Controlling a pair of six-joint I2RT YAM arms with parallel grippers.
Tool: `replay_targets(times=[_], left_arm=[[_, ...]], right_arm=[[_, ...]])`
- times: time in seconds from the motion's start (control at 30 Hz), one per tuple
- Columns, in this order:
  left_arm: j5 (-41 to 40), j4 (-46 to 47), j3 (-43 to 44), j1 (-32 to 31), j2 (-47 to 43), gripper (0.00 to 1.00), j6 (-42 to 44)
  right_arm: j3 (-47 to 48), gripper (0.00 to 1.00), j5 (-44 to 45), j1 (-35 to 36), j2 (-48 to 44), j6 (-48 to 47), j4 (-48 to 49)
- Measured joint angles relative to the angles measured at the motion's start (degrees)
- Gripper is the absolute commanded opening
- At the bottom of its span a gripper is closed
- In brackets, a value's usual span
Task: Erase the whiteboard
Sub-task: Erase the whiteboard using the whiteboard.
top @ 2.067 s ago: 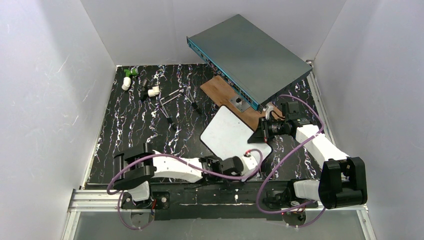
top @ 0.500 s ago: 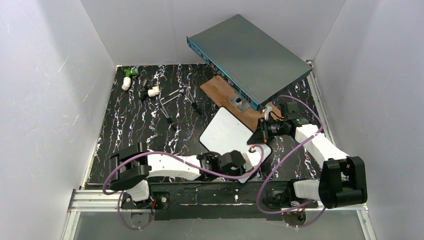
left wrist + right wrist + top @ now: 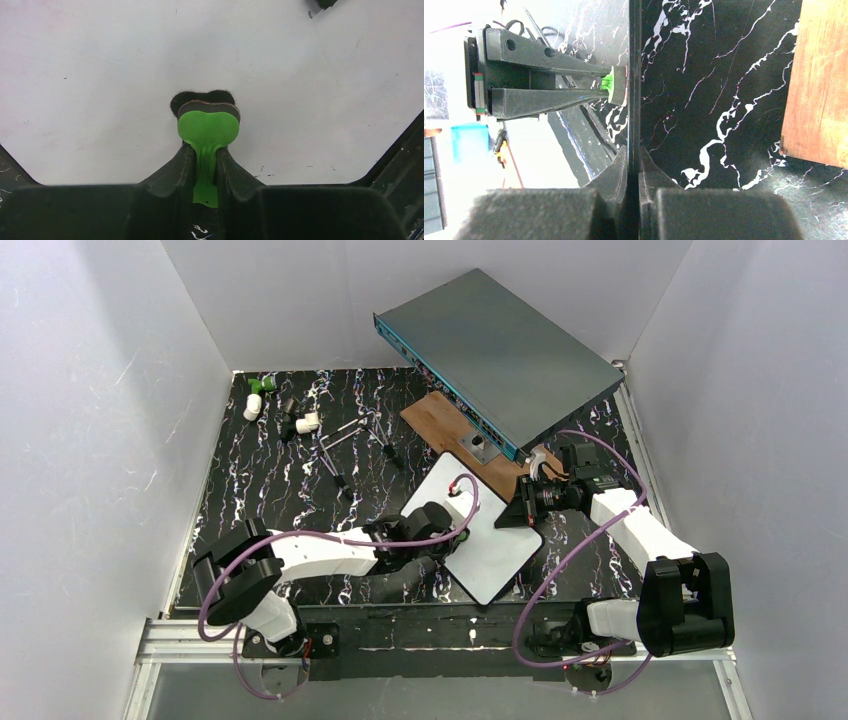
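Note:
The whiteboard [image 3: 490, 550] lies tilted on the black marbled table, and what shows of its face is blank. In the left wrist view the whiteboard [image 3: 100, 75] fills the frame, with faint pink smears and small dark specks. My left gripper [image 3: 205, 161] is shut on the stem of a green eraser [image 3: 208, 129], whose black felt pad presses on the board. From above, the left gripper [image 3: 452, 533] is over the board's left half. My right gripper [image 3: 634, 159] is shut on the whiteboard's thin edge [image 3: 634, 75], and from above this right gripper [image 3: 512, 515] sits at the board's right side.
A grey-teal metal box [image 3: 500, 350] leans at the back right over a brown wooden plank [image 3: 445, 425]. The plank [image 3: 819, 85] lies close to my right gripper. Small white and green parts [image 3: 262, 395] and thin dark tools [image 3: 340, 455] lie at the far left. White walls enclose the table.
My left gripper has swept the eraser from the board's near right corner up and to the left across its face. The right gripper and the board have stayed put.

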Motion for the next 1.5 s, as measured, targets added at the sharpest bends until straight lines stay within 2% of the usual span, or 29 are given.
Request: replay_targets(times=[0.13, 0.3, 0.4, 0.57, 0.6, 0.63, 0.73, 0.97, 1.13, 1.3, 1.5], left_arm=[[-0.02, 0.39, 0.07, -1.25, 0.42, 0.0, -0.11], [-2.14, -0.76, 4.35, -7.58, 3.8, 0.0, 2.93], [-2.75, -0.55, 5.31, -8.85, 4.66, 0.0, 4.07], [1.16, 1.77, 2.19, -1.29, 2.12, 0.0, 3.06], [1.51, 2.03, 1.27, 1.86, 1.14, 0.0, 2.84], [1.16, 2.36, 0.2, 9.46, -0.02, 0.0, 2.27], [2.64, 2.19, 0.17, 13.44, -0.02, 0.0, 2.23], [4.81, 2.58, 0.96, 11.82, 0.02, 0.0, 4.09], [6.51, 3.69, 7.13, 9.09, 0.37, 0.0, 6.71], [7.5, 2.67, 13.9, 11.41, 4.46, 0.0, 6.71], [8.39, 3.5, 12.09, 12.76, 4.26, 0.0, 5.62]], right_arm=[[0.0, 0.01, 0.04, -0.02, 0.0, 0.07, -0.09], [0.0, 0.01, 0.07, -0.28, 0.0, 0.0, -0.15], [0.0, 0.01, 0.04, -0.33, 0.0, -0.02, -0.15], [0.0, 0.01, 0.33, -0.46, 0.0, 0.46, 0.59], [0.0, 0.01, 0.33, -0.46, 0.0, 0.55, 0.59], [0.0, 0.01, 0.31, -0.44, 0.0, 0.7, 0.42], [0.0, 0.01, 0.33, -0.44, 0.0, 0.79, 0.2], [0.0, 0.01, 0.31, -0.42, 0.0, 0.85, -0.17], [-0.02, 0.01, -0.39, 0.22, 0.0, 0.63, -0.48], [-0.02, 0.01, -0.28, 0.31, 0.0, 0.68, -0.9], [-0.07, 0.01, -0.15, 0.2, 0.0, 1.09, -1.4]])
